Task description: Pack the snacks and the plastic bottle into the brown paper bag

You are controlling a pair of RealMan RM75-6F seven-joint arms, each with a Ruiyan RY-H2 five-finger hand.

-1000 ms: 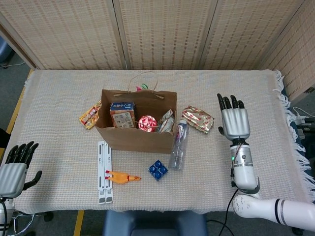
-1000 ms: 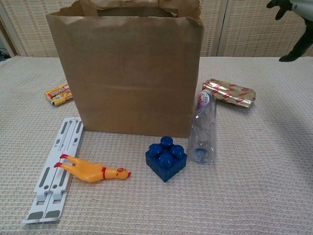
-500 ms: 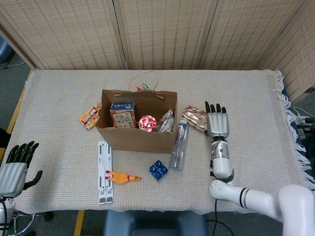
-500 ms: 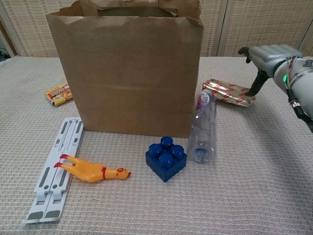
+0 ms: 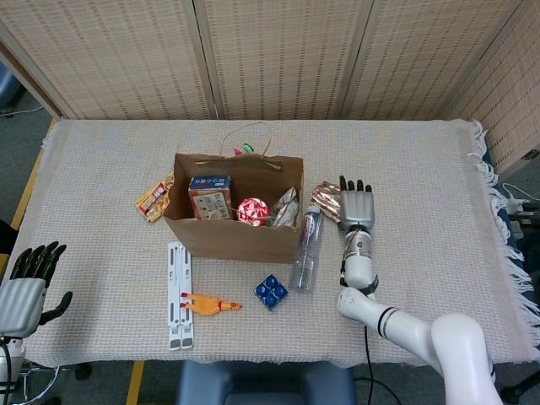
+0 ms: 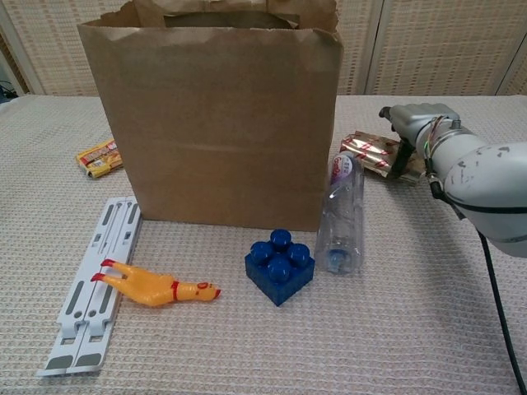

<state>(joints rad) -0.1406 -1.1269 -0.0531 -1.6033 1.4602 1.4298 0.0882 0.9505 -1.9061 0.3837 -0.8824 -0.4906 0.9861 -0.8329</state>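
Note:
The brown paper bag (image 5: 232, 232) (image 6: 218, 115) stands open mid-table with a snack box (image 5: 209, 196), a red round snack (image 5: 251, 211) and a silver packet (image 5: 285, 207) inside. The plastic bottle (image 5: 306, 247) (image 6: 342, 216) lies along the bag's right side. A gold-and-red snack packet (image 5: 326, 197) (image 6: 369, 152) lies right of the bag. My right hand (image 5: 356, 205) (image 6: 416, 132) is over the packet's right end, fingers stretched out and gripping nothing. A yellow snack packet (image 5: 154, 200) (image 6: 99, 156) lies left of the bag. My left hand (image 5: 25, 283) hangs off the front left edge, fingers apart and empty.
In front of the bag lie a white folding stand (image 5: 179, 295) (image 6: 90, 288), a rubber chicken (image 5: 211, 304) (image 6: 156, 288) and a blue toy brick (image 5: 271, 291) (image 6: 280, 265). Woven screens close off the far side. The tablecloth's fringe (image 5: 498, 211) marks the right edge.
My right hand has moved left and toward the bag, from open table on the right to over the gold-and-red packet. The left hand and all objects have stayed put.

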